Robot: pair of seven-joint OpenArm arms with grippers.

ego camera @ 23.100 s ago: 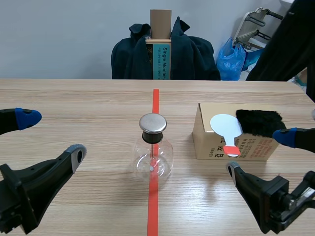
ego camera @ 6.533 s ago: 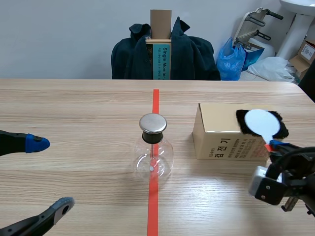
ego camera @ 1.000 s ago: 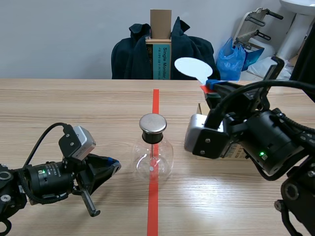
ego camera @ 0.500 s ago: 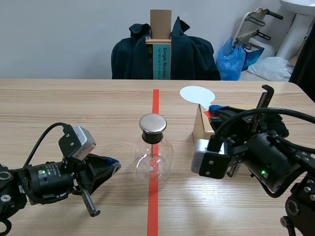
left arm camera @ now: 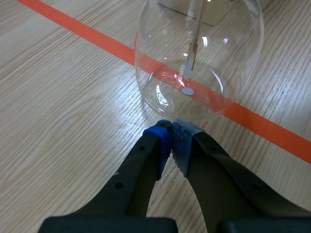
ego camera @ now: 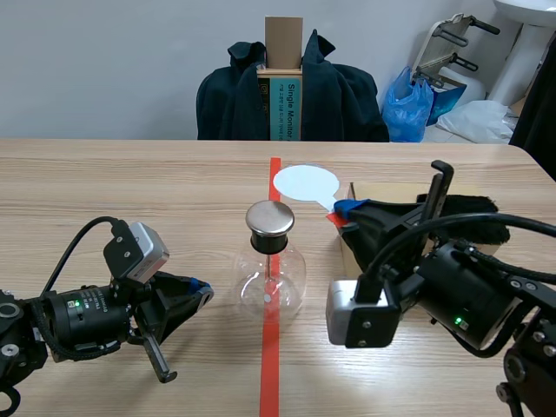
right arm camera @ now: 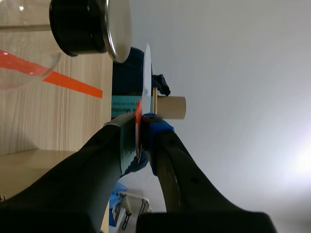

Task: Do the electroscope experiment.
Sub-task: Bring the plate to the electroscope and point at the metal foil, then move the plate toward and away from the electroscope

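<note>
Left pincer [ego camera: 196,294] [left arm camera: 171,133] lies low on the wooden worktop [ego camera: 130,191], its blue and grey pads pressed together with nothing between them. Its tips sit a little short of the electroscope flask [ego camera: 271,276] [left arm camera: 199,53], not touching the glass.

The flask is a round clear glass bulb standing upright on the orange-red tape line [ego camera: 269,365], closed by a black neck and a flat silver cap [ego camera: 270,218] [right arm camera: 119,24]. A thin strip hangs straight down inside it.

From the other side, the right pincer [ego camera: 346,211] [right arm camera: 141,124] is raised beside the flask's neck and clamps the red handle of a paddle [ego camera: 305,182] [right arm camera: 146,73]. The paddle's long axis runs across the worktop: handle at the pincer, white disc pointing toward the robot's left. The disc lies nearly flat, just above and behind the cap. In the right wrist view a narrow gap separates disc and cap.

Behind the right arm stands a cardboard box [ego camera: 382,191] with a piece of black fur [ego camera: 473,208] on top. Beyond the worktop's far edge, a chair draped in a dark jacket [ego camera: 230,104] faces the robot.
</note>
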